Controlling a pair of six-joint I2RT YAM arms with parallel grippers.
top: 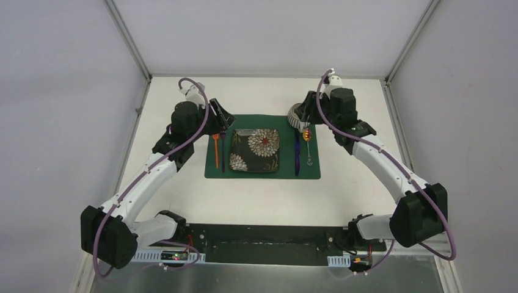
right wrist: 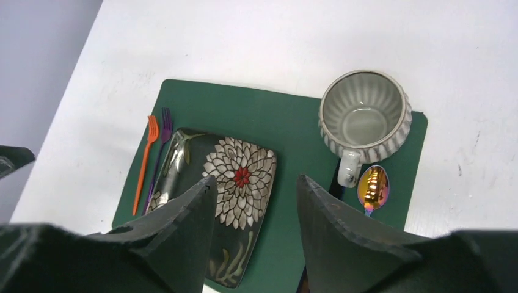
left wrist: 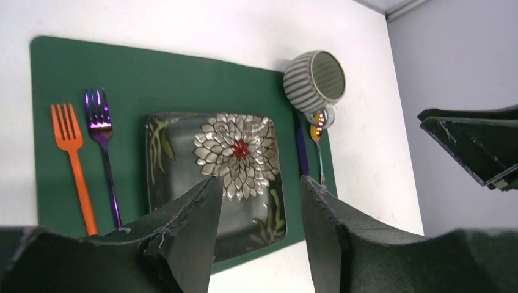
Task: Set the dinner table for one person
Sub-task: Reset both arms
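the tabletop (top: 256, 201) looks fully set: plate (top: 255, 150), orange fork (left wrist: 76, 165), purple fork (left wrist: 107, 165), knife (left wrist: 301, 149), spoon (right wrist: 373, 189) and mug (right wrist: 364, 116) lie on the placemat (top: 262, 172); left claw (left wrist: 259, 183) and right claw (right wrist: 256, 180) gape empty.

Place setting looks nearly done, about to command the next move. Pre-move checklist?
1. Left pincer open, empty: ok.
2. Right pincer open, empty: ok.
3. Dark square floral ceramic plate mid-way on green rectangular placemat: ok.
4. Orange plastic fork and purple metal fork left of plate, on mat: ok.
5. Dark blue knife and iridescent metal spoon right of plate: ok.
6. Grey ribbed ceramic mug upright at far right mat corner: ok; handle clear of spoon: cannot tell.
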